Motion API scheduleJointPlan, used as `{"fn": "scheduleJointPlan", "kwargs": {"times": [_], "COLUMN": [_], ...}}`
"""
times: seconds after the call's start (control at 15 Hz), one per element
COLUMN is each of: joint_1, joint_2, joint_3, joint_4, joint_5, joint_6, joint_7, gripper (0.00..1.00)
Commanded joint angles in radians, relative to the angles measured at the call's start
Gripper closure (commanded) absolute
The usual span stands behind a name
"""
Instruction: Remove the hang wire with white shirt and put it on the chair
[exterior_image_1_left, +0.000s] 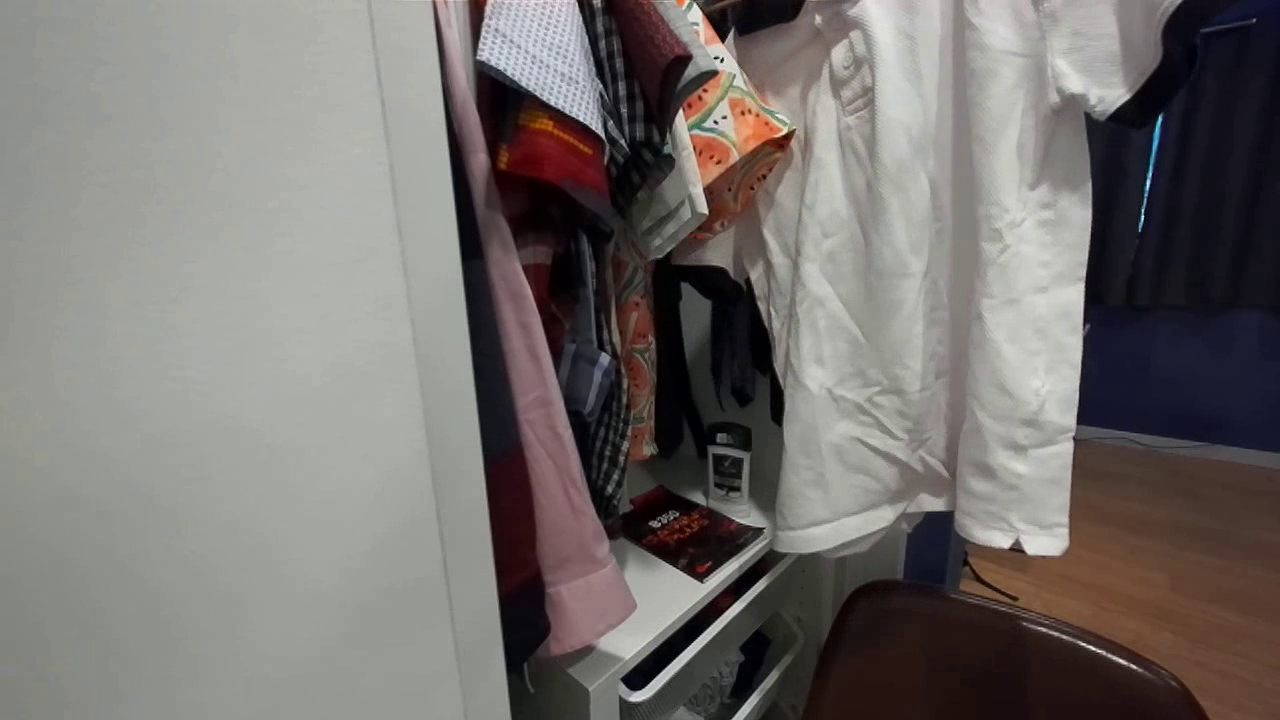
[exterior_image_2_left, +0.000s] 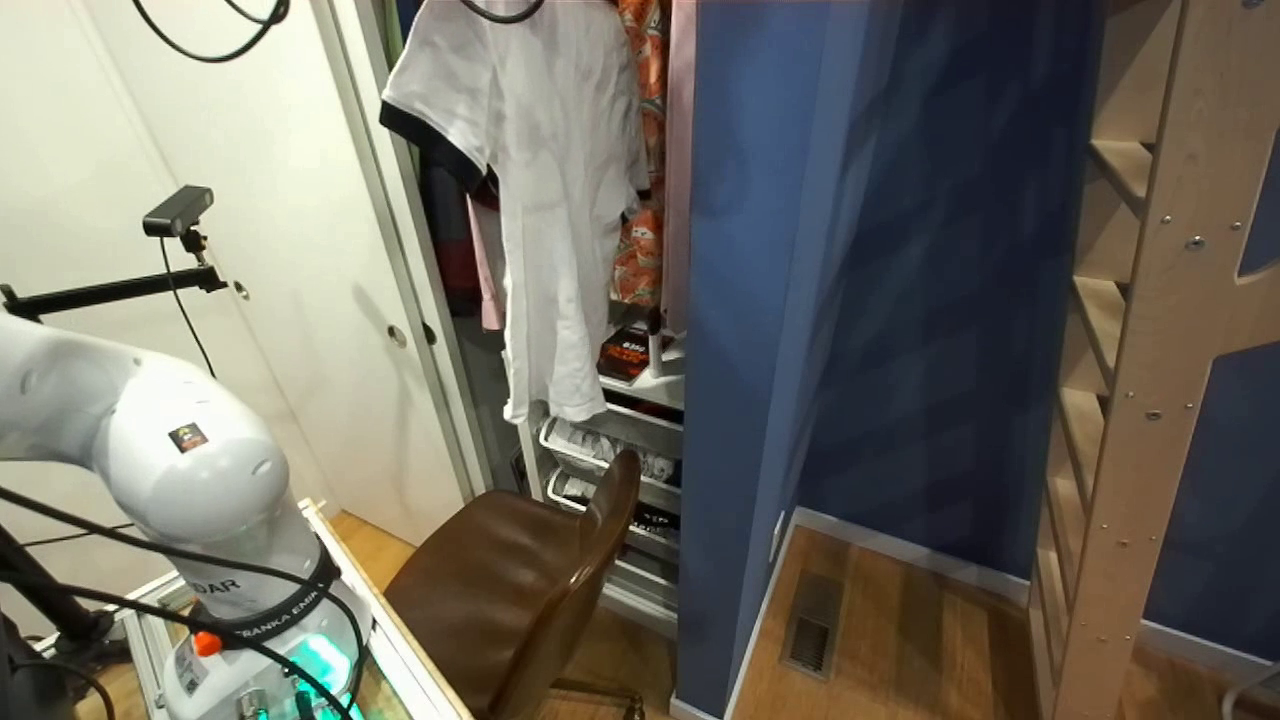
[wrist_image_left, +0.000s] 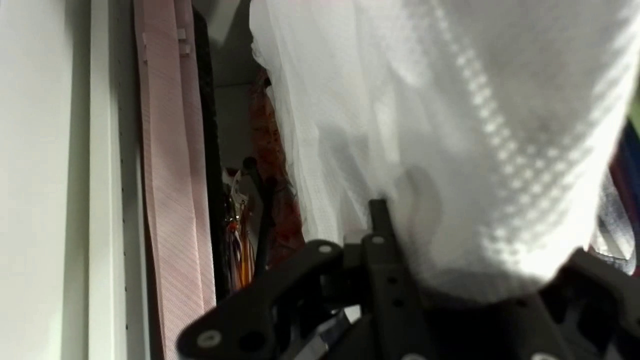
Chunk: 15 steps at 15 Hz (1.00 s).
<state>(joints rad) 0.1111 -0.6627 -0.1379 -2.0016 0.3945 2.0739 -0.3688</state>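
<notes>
In both exterior views we see the white short-sleeved shirt (exterior_image_1_left: 890, 300) hanging in front of the closet shelf (exterior_image_1_left: 665, 600), apart from the brown chair (exterior_image_2_left: 480, 570); it looks textured and creased, with dark sleeve bands. We find the fingers (wrist_image_left: 382, 260) closed at its cloth but cannot tell whether they grip it.

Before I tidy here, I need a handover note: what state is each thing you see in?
Dark brown chair: upright
White shirt: hanging, creased, not on the chair
Tool: shut; can't tell whether it grips the white shirt
Sliding closet door: open
Pink shirt: hanging
Watermelon-print garment: hanging
B350 booklet: lying flat
Deodorant stick: upright, capped
Basket drawers: holding cloth items
Robot base light: lit green
</notes>
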Motion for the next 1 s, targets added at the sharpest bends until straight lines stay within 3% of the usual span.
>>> {"fn": "scheduleJointPlan", "kwargs": {"times": [0.0, 0.4, 0.47, 0.67, 0.93], "joint_1": [0.013, 0.015, 0.015, 0.005, -0.051], "joint_2": [-0.005, -0.008, -0.008, -0.102, -0.193], "joint_3": [-0.008, -0.008, -0.008, -0.012, -0.033], "joint_4": [-0.004, -0.01, -0.01, -0.113, -0.171], "joint_5": [-0.009, -0.006, -0.006, -0.003, -0.014], "joint_6": [0.001, 0.005, 0.005, -0.003, -0.072], "joint_7": [0.006, 0.006, 0.006, 0.005, 0.102], "gripper": [0.92, 0.92, 0.98, 0.98, 0.98]}}
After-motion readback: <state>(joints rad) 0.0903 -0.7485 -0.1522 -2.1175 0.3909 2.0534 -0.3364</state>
